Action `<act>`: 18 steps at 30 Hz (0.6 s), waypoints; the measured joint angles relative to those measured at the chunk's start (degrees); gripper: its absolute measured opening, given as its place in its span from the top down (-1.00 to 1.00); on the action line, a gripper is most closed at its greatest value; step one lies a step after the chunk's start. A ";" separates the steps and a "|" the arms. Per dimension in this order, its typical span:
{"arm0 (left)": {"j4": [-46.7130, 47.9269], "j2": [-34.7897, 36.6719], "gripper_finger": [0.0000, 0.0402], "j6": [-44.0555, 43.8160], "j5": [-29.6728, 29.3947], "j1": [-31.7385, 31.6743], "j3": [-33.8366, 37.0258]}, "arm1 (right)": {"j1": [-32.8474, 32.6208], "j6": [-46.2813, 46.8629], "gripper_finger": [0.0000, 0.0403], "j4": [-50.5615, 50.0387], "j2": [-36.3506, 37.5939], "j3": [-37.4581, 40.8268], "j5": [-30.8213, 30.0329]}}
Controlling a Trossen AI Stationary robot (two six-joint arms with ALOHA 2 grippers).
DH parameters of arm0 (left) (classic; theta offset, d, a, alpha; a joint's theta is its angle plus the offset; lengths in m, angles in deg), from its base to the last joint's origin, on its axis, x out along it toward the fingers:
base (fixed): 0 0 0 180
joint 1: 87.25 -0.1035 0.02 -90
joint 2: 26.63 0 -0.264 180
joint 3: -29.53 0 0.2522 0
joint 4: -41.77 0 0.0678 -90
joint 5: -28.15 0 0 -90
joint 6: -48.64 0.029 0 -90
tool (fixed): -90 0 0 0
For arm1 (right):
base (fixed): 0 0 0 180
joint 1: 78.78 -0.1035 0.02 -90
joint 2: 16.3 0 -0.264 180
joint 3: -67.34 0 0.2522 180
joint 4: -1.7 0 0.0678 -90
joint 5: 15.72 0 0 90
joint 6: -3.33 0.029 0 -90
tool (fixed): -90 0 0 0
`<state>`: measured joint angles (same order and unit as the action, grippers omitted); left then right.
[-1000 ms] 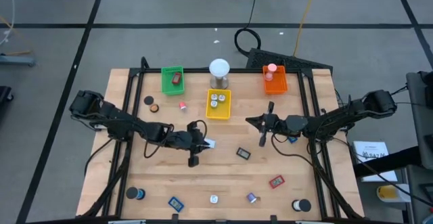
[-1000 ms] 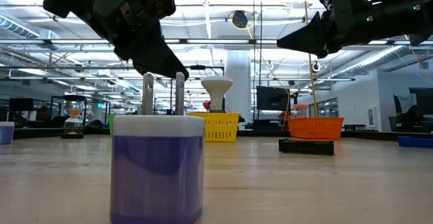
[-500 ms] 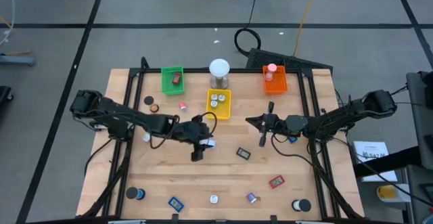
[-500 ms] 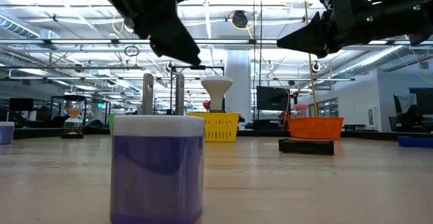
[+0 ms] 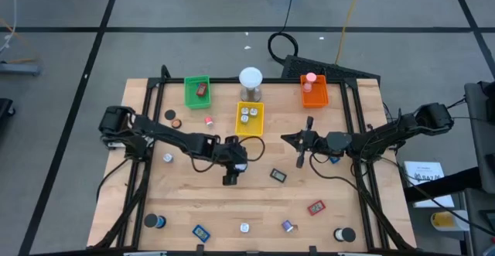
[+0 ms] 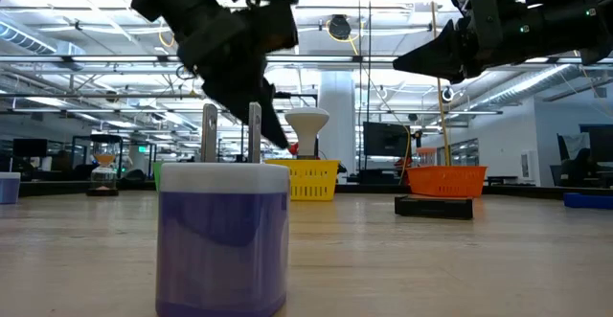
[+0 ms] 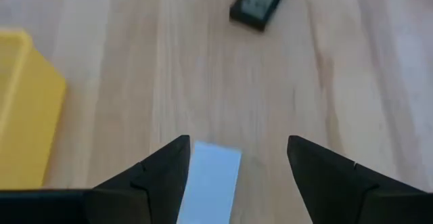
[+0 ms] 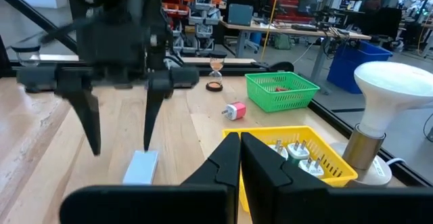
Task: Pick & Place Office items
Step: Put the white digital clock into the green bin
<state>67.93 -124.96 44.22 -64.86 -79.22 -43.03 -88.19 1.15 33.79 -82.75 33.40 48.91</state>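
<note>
In the high view the left gripper (image 5: 234, 165) hangs near the middle of the wooden table (image 5: 193, 202), a little left of centre and just below the yellow rectangular tray (image 5: 249, 120), its two dark fingers spread apart; the left wrist view shows those fingers (image 7: 159, 176) standing wide over the boards with a small pale-blue flat rectangular piece (image 7: 211, 180) lying loose on the wood between them, close to the left one, gripped by neither; the right wrist view shows the same flat piece (image 8: 141, 166) on the table under the parted finger tips; a dark rectangular piece (image 5: 278, 175) lies right of centre, apart from the gripper, and shows again at the upper middle of the left wrist view (image 7: 260, 3); the right gripper (image 5: 302, 151) waits right of centre, its fingers pressed together and holding nothing; the yellow tray holds silvery-white round bits (image 5: 248, 114); a green rectangular tray (image 5: 197, 91) sits at the upper left of the table with a dark reddish piece inside, and an orange rectangular tray (image 5: 314, 93) at the upper right with a pink bit in it; along the lower edge lie a black round roll (image 5: 345, 234), a red rectangular piece (image 5: 315, 207), a blue rectangular piece (image 5: 201, 231) and a white-topped plug-like block (image 5: 288, 226), which looms large in the foreground of the low view (image 6: 222, 236).
</note>
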 joint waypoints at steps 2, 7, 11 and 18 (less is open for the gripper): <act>0.12 -0.91 -0.26 0.08 0.00 -0.43 -0.88 | 0.00 -0.01 0.98 -0.33 0.00 0.00 -0.02; 1.24 -0.76 -0.26 2.30 -0.04 -0.68 -1.43 | 0.00 -0.01 0.98 -0.89 0.00 0.00 -0.02; 2.32 -1.72 -0.26 2.39 -0.96 -0.70 -1.12 | 0.00 0.01 0.98 -1.18 0.01 0.00 -0.02; 2.10 -6.81 -0.26 4.23 -2.97 -1.08 -0.79 | 0.00 0.01 0.98 -1.36 0.00 0.00 -0.03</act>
<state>70.02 -131.77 48.46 -67.83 -80.30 -43.82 -88.19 1.16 32.43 -82.75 33.40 48.88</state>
